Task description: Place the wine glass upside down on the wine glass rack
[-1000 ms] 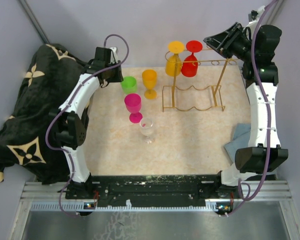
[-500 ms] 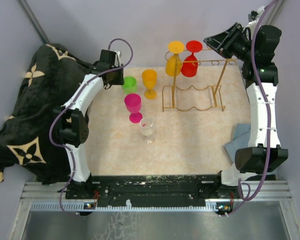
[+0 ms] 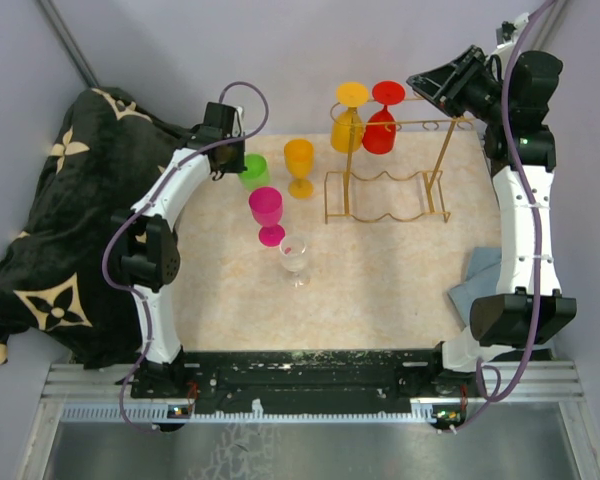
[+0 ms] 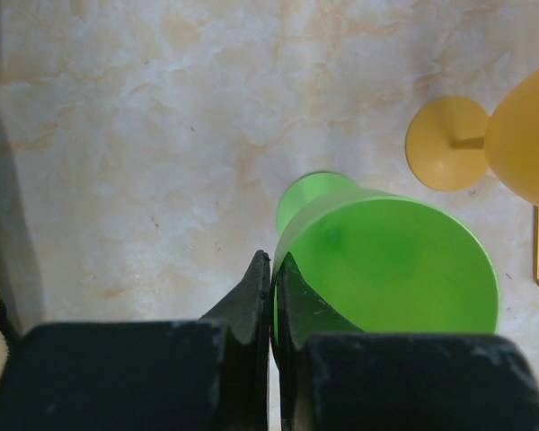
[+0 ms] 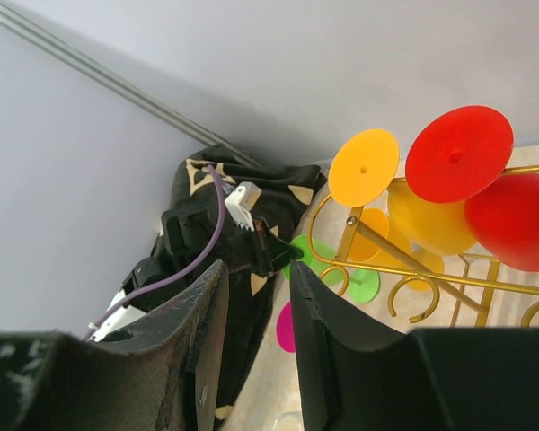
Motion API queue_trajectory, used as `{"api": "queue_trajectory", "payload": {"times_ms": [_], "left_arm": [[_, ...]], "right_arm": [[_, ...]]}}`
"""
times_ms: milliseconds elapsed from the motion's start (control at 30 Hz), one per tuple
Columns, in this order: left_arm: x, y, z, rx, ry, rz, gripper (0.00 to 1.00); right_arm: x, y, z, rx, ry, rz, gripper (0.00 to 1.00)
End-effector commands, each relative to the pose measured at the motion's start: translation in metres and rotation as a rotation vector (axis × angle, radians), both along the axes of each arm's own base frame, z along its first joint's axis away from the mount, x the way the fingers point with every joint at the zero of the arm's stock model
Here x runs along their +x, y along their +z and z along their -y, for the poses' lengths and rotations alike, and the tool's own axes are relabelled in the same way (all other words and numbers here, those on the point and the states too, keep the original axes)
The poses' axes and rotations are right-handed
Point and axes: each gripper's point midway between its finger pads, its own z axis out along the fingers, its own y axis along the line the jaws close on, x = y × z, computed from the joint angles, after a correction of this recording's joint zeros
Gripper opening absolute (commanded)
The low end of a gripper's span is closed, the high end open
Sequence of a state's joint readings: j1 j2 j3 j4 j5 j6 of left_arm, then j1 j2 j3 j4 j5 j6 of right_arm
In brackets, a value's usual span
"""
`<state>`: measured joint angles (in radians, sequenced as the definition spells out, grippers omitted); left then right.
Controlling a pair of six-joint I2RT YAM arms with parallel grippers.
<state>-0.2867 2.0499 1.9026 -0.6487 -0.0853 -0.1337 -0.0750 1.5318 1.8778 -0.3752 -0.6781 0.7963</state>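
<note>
Green plastic sits between the left gripper's (image 4: pixel 271 265) jaws. They are clenched on the near rim of the green wine glass (image 4: pixel 386 260), one finger outside the wall and one just inside the bowl. That glass stands upright on the marbled beige worktop (image 3: pixel 380 290), at its far left, with its foot on the surface.

Between it and the wine glass rack (image 3: pixel 385 218) stands an amber glass (image 3: pixel 299 160), upright and just to the right of the green one. From the left wrist its round foot and the edge of its bowl show close by, with a piece of gold wire at the frame's right edge. A magenta glass (image 3: pixel 266 208) stands just nearer the arm bases, and a clear glass (image 3: pixel 294 253) nearer again. All three are apart from one another.

The rack stands at the far centre-right of the worktop. A yellow glass (image 3: pixel 347 128) and a red glass (image 3: pixel 380 130) hang upside down from the left end of its top rails, feet uppermost, side by side and close enough that I cannot tell whether they touch.

The right gripper (image 5: pixel 256 269) is raised beyond the rack's far right corner — jaws released, parted, nothing between them.

A black cloth with pale flower motifs (image 3: pixel 50 230) is heaped off the worktop's left edge, beside the left arm, and a grey-blue cloth (image 3: pixel 477 275) lies by the right arm's base.
</note>
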Motion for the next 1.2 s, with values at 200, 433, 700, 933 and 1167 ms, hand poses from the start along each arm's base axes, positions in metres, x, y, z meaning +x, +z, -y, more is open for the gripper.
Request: {"api": "queue_trajectory", "payload": {"times_ms": [200,433,700,933,1167], "left_arm": [[0.011,0.029,-0.02,0.076,0.111,0.106,0.0],[0.02,0.097,-0.025,0.022,0.186,0.306,0.0],[0.015,0.19,-0.006,-0.182,0.142,0.55,0.0],[-0.007,0.28,0.014,-0.388,0.042,0.76,0.0],[-0.043,0.349,0.048,-0.664,-0.159,0.871,0.0]], "right_arm": [[-0.015,0.027,-0.001,0.003,0.006,0.099,0.34],[-0.018,0.032,-0.001,0.001,0.007,0.111,0.34],[-0.02,0.03,-0.002,0.001,0.011,0.114,0.34],[-0.023,0.03,-0.003,0.005,0.017,0.12,0.34],[-0.025,0.029,-0.003,-0.001,0.019,0.131,0.34]]}}
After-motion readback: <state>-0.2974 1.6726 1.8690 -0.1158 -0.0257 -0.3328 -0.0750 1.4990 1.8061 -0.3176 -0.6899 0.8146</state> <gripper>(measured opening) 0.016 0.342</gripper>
